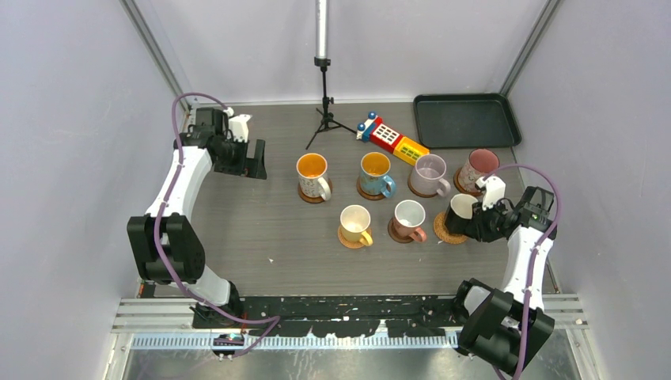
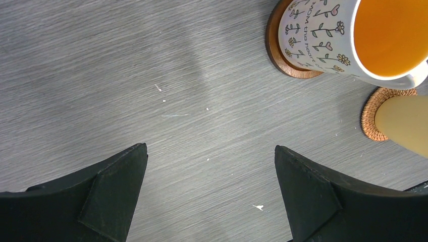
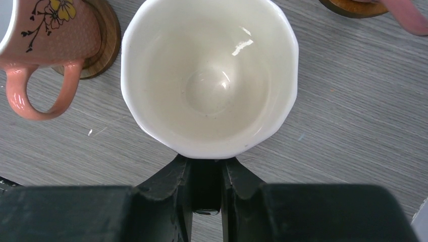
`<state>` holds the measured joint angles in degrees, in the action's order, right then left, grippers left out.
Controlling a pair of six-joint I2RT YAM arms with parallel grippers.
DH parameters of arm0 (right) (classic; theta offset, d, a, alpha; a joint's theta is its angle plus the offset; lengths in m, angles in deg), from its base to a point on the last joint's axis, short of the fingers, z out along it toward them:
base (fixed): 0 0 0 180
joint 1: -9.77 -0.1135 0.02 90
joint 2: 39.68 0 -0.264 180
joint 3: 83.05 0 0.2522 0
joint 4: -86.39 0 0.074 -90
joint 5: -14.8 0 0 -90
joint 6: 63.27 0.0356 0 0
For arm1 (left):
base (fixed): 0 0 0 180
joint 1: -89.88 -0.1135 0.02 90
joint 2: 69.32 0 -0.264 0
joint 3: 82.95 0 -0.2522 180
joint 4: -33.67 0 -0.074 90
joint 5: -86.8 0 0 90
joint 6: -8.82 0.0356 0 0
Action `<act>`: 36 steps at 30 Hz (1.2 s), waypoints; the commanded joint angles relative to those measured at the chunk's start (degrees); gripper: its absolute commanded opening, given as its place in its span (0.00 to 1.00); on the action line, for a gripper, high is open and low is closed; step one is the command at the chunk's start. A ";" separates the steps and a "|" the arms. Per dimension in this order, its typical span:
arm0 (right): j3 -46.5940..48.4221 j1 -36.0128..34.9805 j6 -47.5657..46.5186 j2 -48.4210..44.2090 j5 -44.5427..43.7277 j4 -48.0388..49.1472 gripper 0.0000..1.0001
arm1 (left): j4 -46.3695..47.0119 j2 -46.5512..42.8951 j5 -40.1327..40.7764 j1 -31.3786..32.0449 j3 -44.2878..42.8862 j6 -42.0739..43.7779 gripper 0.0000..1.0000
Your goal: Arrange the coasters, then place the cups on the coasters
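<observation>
So the black ceramic mug with the white inside point(image 3: 209, 75) is found at the right end of the front row. It's pinched by its black handle point(image 3: 206, 189) in the right gripper point(image 3: 206, 171), whose fingers point(image 3: 169, 184) are squeezed in tight on either side of that loop. From the top view it's parked over a light woven round coaster point(image 1: 445, 232), a bit of which peeks out at the lower left of the base. Whether the base is actually set down or hanging just above can't really be told, since the flared rim hides the coaster in the wrist view.

Handling-wise: it's glazed ceramic, so it should be treated as stiff, slick, chippable and fairly heavy for a handle-only pinch. With the weight hung off to one side, some tilt or swing is to be expected, so a slow, level set-down is probably called for. The handle loop is likely the best hold, as the body looks too wide to be spanned comfortably.

A pink floral mug point(image 3: 45, 30) on a brown wooden coaster point(image 3: 103, 45) is just beside it, so knocks should be watched for.

The left gripper point(image 2: 209, 166) is not involved: its fingers point(image 2: 111, 196) are spread wide with nothing between them, over the bare grey wood-grain counter point(image 2: 151, 75).
</observation>
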<state>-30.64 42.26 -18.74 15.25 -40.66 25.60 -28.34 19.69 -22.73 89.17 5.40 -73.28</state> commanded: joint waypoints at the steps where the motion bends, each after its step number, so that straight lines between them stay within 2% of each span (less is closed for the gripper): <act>1: 0.20 0.29 -2.87 -1.14 1.91 1.94 0.00 | 1.31 -0.69 -0.25 -0.16 0.17 -0.21 1.00; 3: -0.12 0.29 -3.27 -1.22 1.73 1.94 0.01 | 1.40 -0.65 -0.24 -0.12 0.32 -0.22 1.00; 7: -0.51 0.29 -4.61 -1.32 0.90 0.95 0.20 | 1.49 -0.37 -0.24 -0.17 0.21 0.07 1.00; 10: -0.30 0.27 -5.91 -0.96 1.05 -0.82 0.31 | 1.49 -0.09 -0.30 -0.17 0.04 0.25 1.00; 16: 1.02 0.29 -10.42 0.81 -0.16 -5.98 0.44 | 1.14 0.58 -0.90 -0.15 -0.52 0.19 1.00; 25: 4.77 0.29 -18.31 1.46 -1.14 -16.22 0.52 | 2.62 0.68 -1.32 -0.17 0.67 -0.50 1.00; 29: 7.17 0.28 -19.01 1.48 -3.08 -18.84 0.56 | 3.46 0.25 -1.65 -0.15 2.03 -1.22 1.00; 36: 16.22 0.29 -22.03 3.06 -6.02 -27.67 0.64 | 2.90 -0.65 -1.19 -0.17 2.32 -0.49 1.00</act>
<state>-21.08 42.28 -37.61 17.33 -44.85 4.51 -26.63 20.59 -22.94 89.17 7.98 -73.67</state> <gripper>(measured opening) 0.621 0.996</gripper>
